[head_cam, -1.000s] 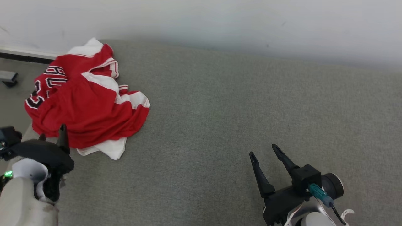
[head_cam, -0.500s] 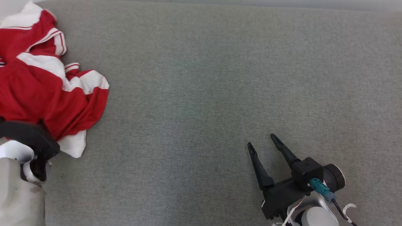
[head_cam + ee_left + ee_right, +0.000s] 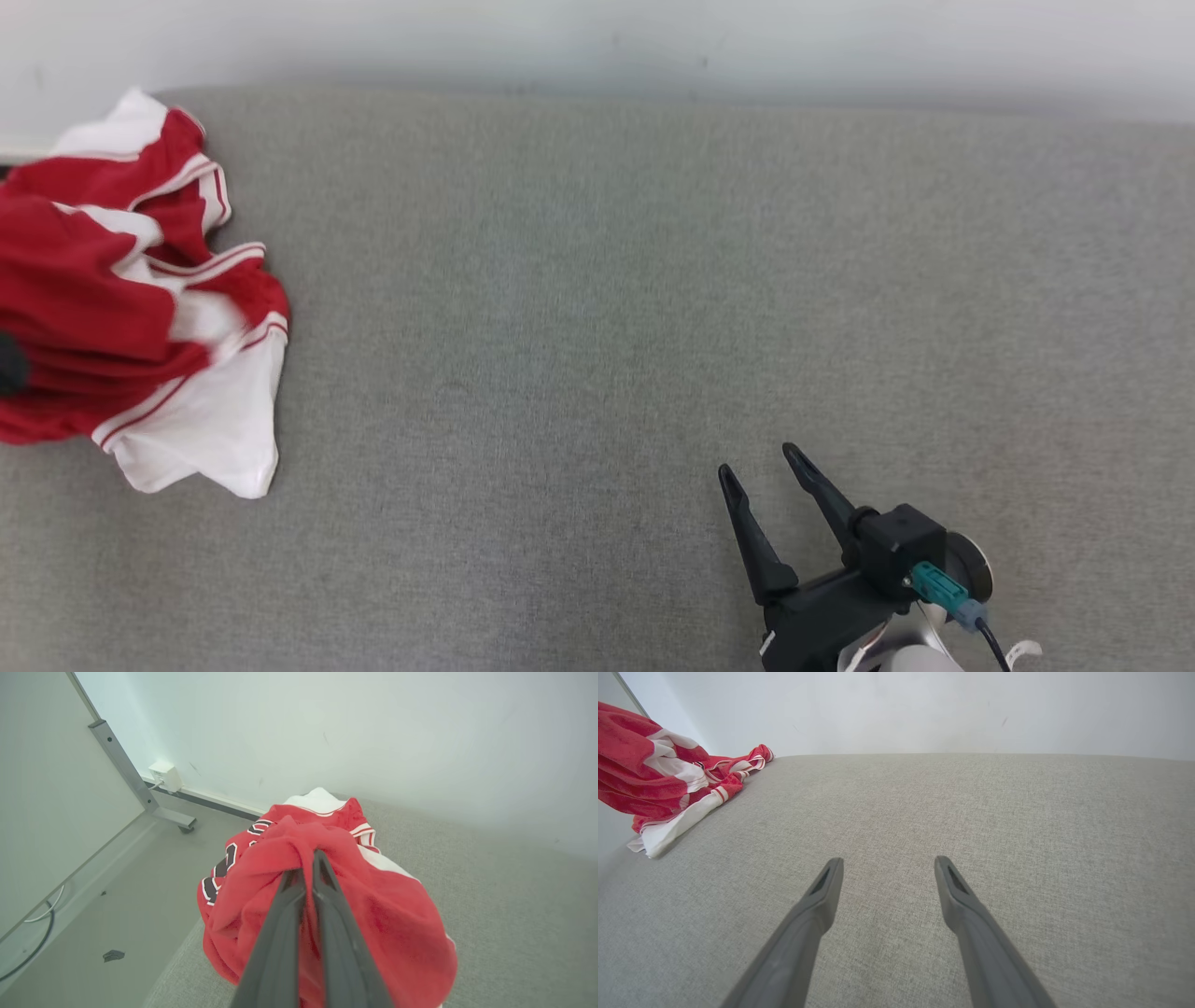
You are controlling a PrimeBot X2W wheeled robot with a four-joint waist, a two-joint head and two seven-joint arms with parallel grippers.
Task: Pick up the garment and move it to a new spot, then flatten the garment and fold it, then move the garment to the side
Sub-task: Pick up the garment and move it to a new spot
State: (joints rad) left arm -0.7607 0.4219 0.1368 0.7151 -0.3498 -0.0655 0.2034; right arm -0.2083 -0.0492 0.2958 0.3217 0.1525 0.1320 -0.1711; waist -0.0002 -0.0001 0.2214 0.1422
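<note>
The red and white garment [image 3: 140, 308] is sitting in a bunch at the far left end of the grey padded top [image 3: 597, 327], close to the pale wall [image 3: 597, 37]. The left gripper [image 3: 308, 861] is pinching a fold of the red cloth, with its two fingers pressed close together on it. The right gripper [image 3: 756, 459] is hanging over the grey top, well apart from the garment. Its fingers are spread wide and are holding nothing.

Past the garment, in the left wrist view, the floor [image 3: 117, 882] is showing. A metal leg [image 3: 126, 770] is standing there, a white box [image 3: 164, 775] is sitting low on the wall, and a cable [image 3: 32, 938] is lying nearby.

A second ago the left fingers were spread and standing at the near edge of the garment. Now they are squeezing it. The red part is bunching up more, and a white flap [image 3: 210, 429] is trailing out at the near side. The head camera has turned too, so the whole picture is looking shifted. The right fingers are staying just as wide.
</note>
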